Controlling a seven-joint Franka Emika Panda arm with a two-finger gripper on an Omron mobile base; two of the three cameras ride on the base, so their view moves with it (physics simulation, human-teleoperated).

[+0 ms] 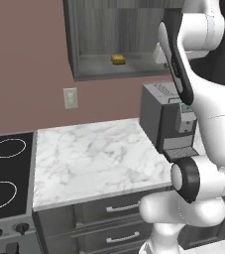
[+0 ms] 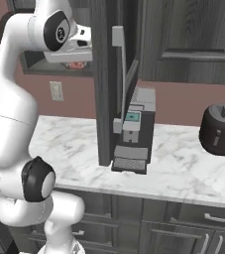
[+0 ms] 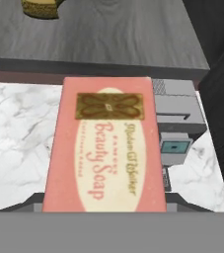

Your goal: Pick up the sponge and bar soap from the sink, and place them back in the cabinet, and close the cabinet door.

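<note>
Pink bar soap (image 3: 103, 148) pinched in fingers, hiding fingertips; sponge (image 3: 40, 7) cut off by frame.

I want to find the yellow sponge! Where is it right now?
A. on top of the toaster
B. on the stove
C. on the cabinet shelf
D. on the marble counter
C: the sponge lies on the grey shelf inside the open cabinet, above the counter.
</note>
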